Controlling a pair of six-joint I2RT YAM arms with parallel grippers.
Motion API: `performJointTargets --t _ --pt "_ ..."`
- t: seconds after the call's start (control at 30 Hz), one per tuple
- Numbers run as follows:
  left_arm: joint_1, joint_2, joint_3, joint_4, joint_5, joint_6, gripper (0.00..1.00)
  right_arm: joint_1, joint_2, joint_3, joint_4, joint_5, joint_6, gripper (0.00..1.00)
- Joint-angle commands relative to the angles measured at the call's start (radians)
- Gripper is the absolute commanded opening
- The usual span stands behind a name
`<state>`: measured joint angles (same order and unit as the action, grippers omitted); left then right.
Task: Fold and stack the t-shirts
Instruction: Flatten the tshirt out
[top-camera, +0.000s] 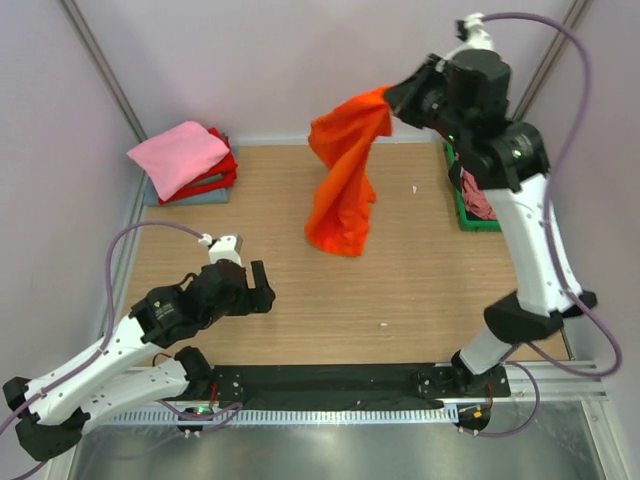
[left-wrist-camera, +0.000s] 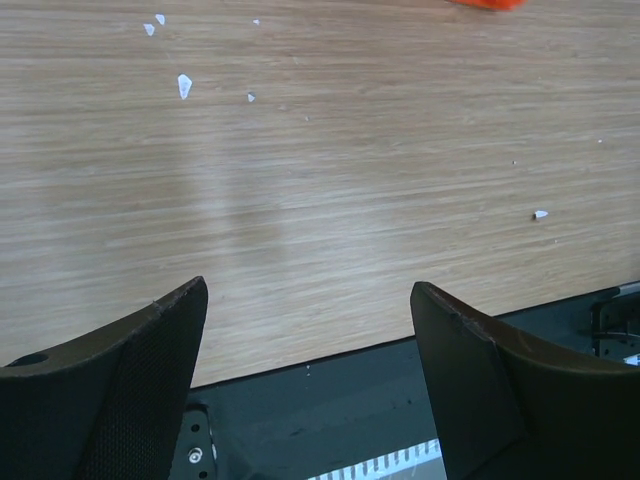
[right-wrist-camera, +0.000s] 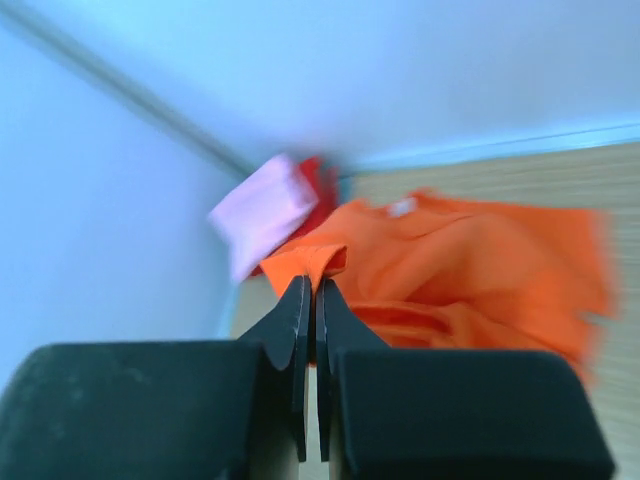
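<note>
The orange t-shirt is soft matt cloth, the table smooth wood-grain.

The right gripper has its two black fingers pressed together, pinching a small fold of the orange t-shirt at their tips. The rest of that shirt spreads out blurred to the right, with a white label showing at its upper edge. Behind it on the left, a folded pink t-shirt lies over a red t-shirt at the far corner of the wooden table, against a pale wall.
</note>
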<state>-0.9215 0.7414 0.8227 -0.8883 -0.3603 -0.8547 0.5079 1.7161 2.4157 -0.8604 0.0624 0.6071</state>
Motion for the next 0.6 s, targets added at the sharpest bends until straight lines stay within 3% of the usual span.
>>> performJointTargets --t 0.0,0.07,0.17,0.2,0.3,0.4,0.57 --pt "0.003 -0.02 0.061 -0.063 -0.04 -0.02 0.84 -0.055 -0.193 -0.154 -0.049 0.481 -0.036 0.01" --pt "0.003 -0.011 0.075 -0.061 -0.039 -0.014 0.84 -0.202 -0.255 -0.237 -0.133 0.562 -0.049 0.01" --pt "0.003 0.03 0.082 -0.011 -0.011 -0.006 0.84 -0.363 -0.381 -0.533 -0.102 0.544 -0.066 0.01" --pt "0.001 0.08 0.081 0.012 0.007 0.006 0.84 -0.383 -0.409 -0.705 -0.079 0.521 -0.072 0.01" --pt "0.0 0.241 0.088 0.109 0.096 0.022 0.78 -0.408 -0.443 -0.968 -0.006 0.364 -0.076 0.01" --pt "-0.051 0.389 0.136 0.178 0.121 0.031 0.71 -0.408 -0.42 -1.136 0.029 0.222 -0.066 0.01" --pt "-0.138 0.688 0.26 0.277 0.13 0.062 0.69 -0.416 -0.424 -1.221 0.075 0.231 -0.081 0.01"
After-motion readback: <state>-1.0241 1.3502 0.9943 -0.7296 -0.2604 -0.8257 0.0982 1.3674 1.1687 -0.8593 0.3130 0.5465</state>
